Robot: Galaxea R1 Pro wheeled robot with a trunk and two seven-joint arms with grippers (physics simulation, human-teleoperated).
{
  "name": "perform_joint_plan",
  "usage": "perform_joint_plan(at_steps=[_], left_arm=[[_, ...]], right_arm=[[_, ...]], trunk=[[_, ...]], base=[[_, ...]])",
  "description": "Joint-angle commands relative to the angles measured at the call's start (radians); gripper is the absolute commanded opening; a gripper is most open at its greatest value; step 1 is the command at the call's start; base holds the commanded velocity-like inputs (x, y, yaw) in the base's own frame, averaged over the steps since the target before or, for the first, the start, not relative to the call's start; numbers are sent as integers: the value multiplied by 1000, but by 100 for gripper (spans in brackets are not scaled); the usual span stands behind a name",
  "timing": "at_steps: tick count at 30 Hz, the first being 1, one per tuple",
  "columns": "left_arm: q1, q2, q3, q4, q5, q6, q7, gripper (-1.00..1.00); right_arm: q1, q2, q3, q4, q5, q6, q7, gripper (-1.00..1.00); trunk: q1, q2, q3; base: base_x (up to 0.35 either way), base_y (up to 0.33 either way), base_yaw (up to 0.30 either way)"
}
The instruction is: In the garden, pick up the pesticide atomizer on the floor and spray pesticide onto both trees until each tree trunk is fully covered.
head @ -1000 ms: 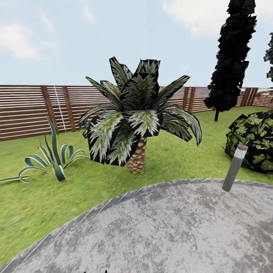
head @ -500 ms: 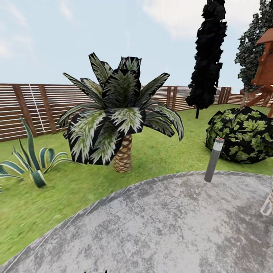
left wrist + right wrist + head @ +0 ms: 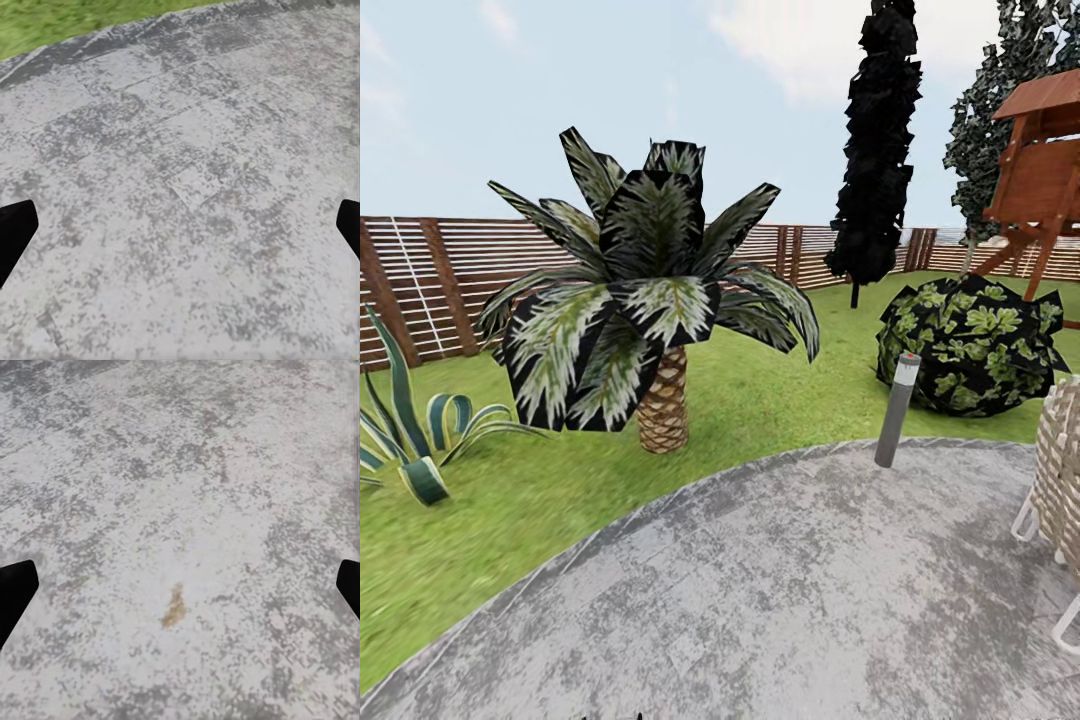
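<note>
**Garden lawn and paving ahead, trees in view, sprayer out of frame**

Garden grass (image 3: 780, 400), rough and mottled green, spreads from a curved apron of grey stone paving (image 3: 780, 600) back to a brown fence (image 3: 440, 270) of horizontal wooden slats. The pesticide atomizer cannot be found in any view, so its place cannot be told, and no thick bare trunk shows either.

On the lawn, just past the paving's edge, stands a short palm (image 3: 650, 300) with a scaly trunk and drooping striped fronds. To its left, near the picture's edge, grows a spiky striped plant (image 3: 410, 440). Right of the palm, a slim grey bollard light (image 3: 897, 408) with a red dot on its cap rises upright where paving meets grass. Behind it sits a round dark bush (image 3: 970, 345). A tall, dark, thin-trunked conifer (image 3: 875, 150) stands near the fence, with a second conifer (image 3: 1000, 100) further right. A red-brown wooden structure (image 3: 1045, 170) fills the upper right, and a pale wicker chair (image 3: 1060, 490) is cut off by the right edge.

Both wrist views look down at the paving. The left gripper (image 3: 180, 229) has its two dark fingertips at opposite edges, spread wide and holding nothing. The right gripper (image 3: 180, 589) is likewise spread wide and empty, above a small brownish stain (image 3: 172, 607).
</note>
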Motion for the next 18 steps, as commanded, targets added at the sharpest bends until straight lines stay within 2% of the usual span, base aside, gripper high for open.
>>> perform_joint_plan(at_steps=[1, 9, 14, 18], left_arm=[[-1, 0, 0, 1, 4, -3, 0, 100], [-1, -2, 0, 1, 4, -3, 0, 100], [-1, -1, 0, 1, 4, -3, 0, 100], [-1, 0, 0, 0, 3, -3, 0, 100]], right_arm=[[-1, 0, -2, -2, -1, -3, 1, 100], [-1, 1, -2, 9, -3, -4, 1, 100], [-1, 4, -2, 122, -2, -6, 2, 100], [-1, 2, -4, 165, -2, -11, 2, 100]], trunk=[[4, -8, -4], [35, -64, -29], [54, -99, -45], [69, -127, -57]], base=[[0, 0, -14], [0, 0, -3], [0, 0, -7], [0, 0, -184]])
